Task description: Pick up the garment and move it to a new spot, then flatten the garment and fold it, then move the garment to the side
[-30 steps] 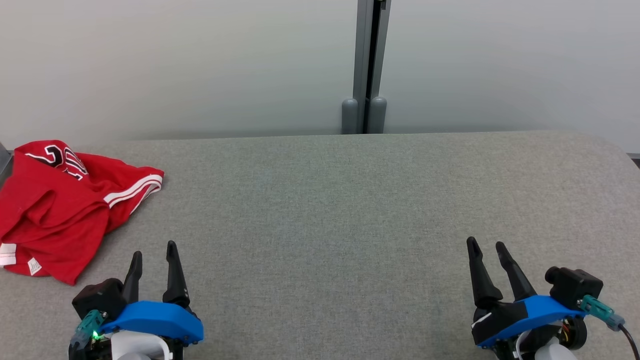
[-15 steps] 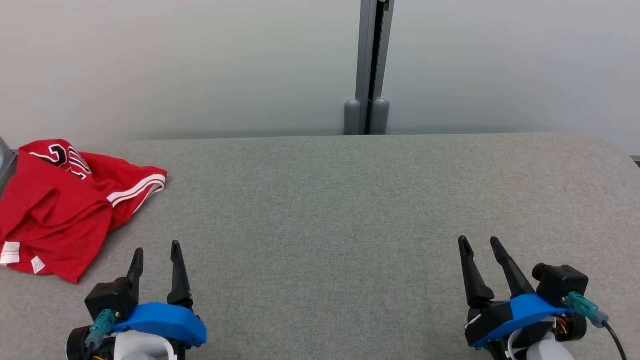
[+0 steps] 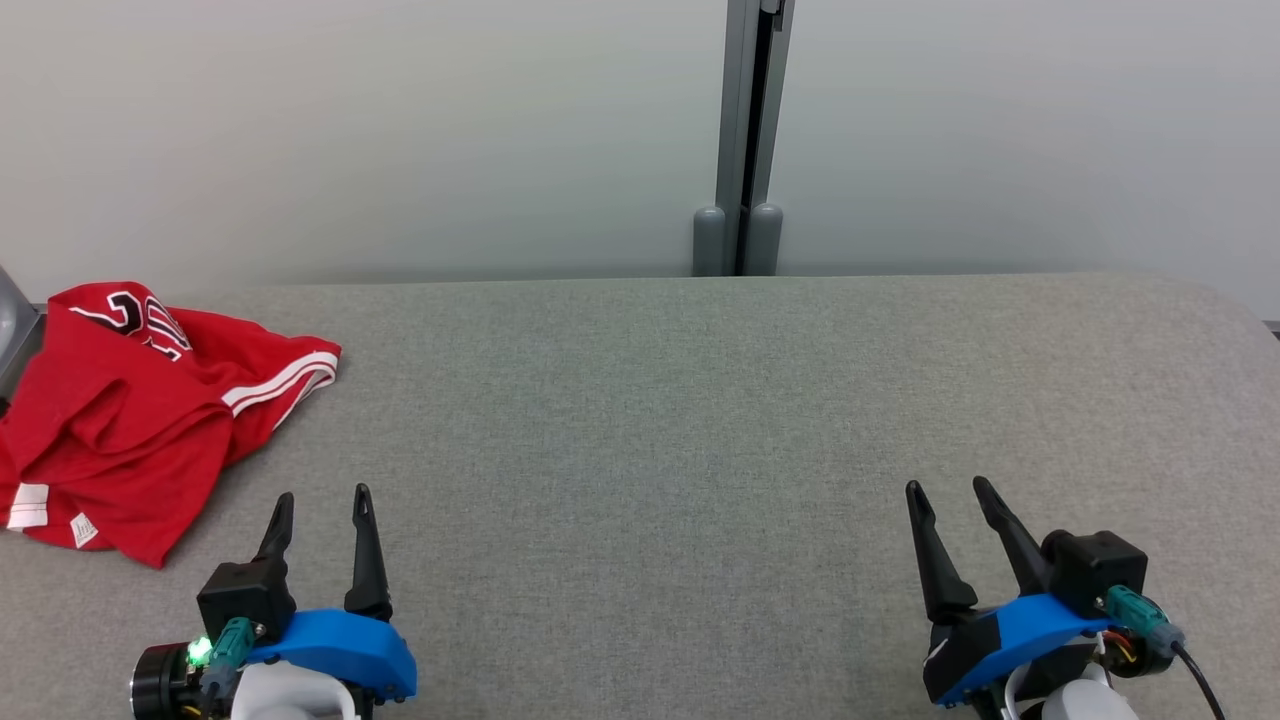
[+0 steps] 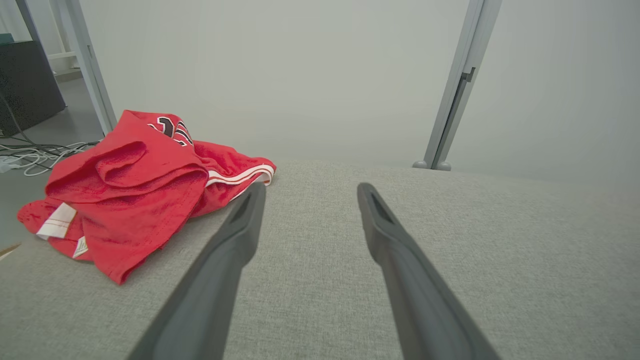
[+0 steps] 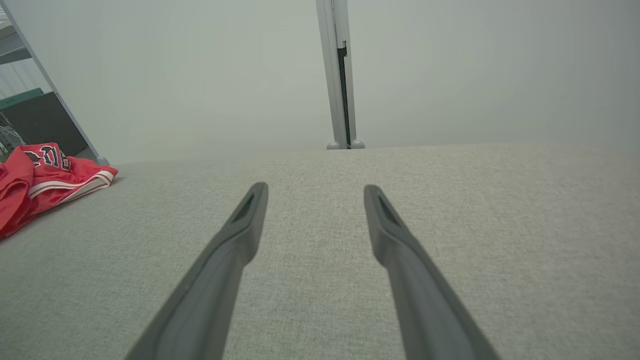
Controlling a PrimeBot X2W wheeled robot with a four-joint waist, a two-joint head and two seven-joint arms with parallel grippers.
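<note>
red garment (image 3: 130, 430) ahead-left of my left claw (image 3: 325, 495), well apart from my right claw (image 3: 947, 485) | both wide open, empty | crumpled, long axis perhaps front-to-back

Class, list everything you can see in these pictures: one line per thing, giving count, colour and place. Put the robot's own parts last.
garment: one, red with white stripes and black numerals, crumpled at the table's left edge
table: one, grey fabric top, spread before the robot
wall: pale grey panels, behind the table
post: one, grey, upright between the wall panels
cabinet: one, dark, on the floor beyond the garment
cables: several, white and dark, on the floor by the cabinet
left gripper: one, dark fingers, open, near the garment but apart from it
right gripper: one, dark fingers, open, over bare table
</note>
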